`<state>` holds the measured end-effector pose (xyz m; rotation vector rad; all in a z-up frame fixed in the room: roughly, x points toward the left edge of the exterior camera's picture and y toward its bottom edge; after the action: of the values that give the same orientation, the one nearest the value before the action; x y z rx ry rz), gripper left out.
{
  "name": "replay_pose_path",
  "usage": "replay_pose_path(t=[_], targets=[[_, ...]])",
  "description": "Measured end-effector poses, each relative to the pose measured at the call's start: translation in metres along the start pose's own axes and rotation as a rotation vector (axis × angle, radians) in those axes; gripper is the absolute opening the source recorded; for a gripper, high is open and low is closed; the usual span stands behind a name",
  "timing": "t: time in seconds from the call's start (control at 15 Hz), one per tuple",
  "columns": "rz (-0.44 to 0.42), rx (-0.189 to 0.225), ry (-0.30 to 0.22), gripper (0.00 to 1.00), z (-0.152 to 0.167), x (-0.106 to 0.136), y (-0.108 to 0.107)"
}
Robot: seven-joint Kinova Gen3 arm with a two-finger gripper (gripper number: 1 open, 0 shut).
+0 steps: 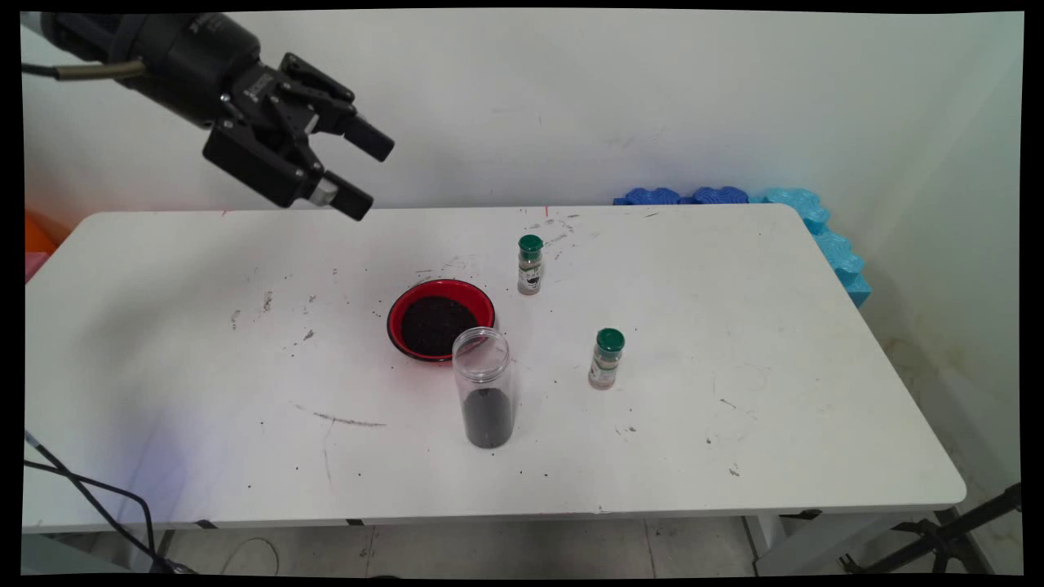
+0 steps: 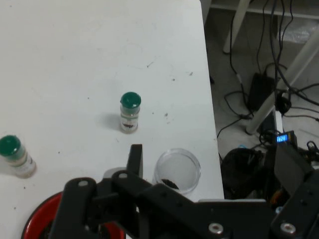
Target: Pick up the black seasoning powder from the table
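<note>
the black gripper (image 1: 365,173) hangs high over the far left part of the white table (image 1: 163,391), in front of the wall. its two fingers stand apart with a clear gap between them and they hold nothing. they point to the right and a little downward, toward the middle of the table. the gripper touches none of the things below.

nearest under it is a red bowl (image 1: 441,318) with dark grains inside. it sits near the middle of the table. just in front of the bowl, on the near side, stands a clear plastic jar (image 1: 486,386), upright and without lid. its lower part is filled with the same dark grains, and the upper part looks empty. from the main view the jar overlaps the rim of the bowl, but i cannot tell if they really touch.

to the right of the bowl, a bit farther back, stands a small spice bottle (image 1: 529,264) with a green cap. a second spice bottle (image 1: 606,358) with a green cap stands more to the right and closer to the near edge, well apart from the first one. both are upright.

small dark crumbs and scuff marks lie on the table around these things. behind the far right corner of the table there are blue foam pieces (image 1: 820,224) against the wall.

in the hand view the open jar (image 2: 177,170) shows just beside one finger (image 2: 135,158), near the table edge.
</note>
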<state>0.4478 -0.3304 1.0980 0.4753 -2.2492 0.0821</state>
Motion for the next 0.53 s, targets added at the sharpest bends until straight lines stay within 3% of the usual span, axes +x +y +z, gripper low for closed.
replay_pose_path(t=[0.53], targets=[[-0.012,0.003,-0.088,1.00,-0.004,-0.052,0.013]])
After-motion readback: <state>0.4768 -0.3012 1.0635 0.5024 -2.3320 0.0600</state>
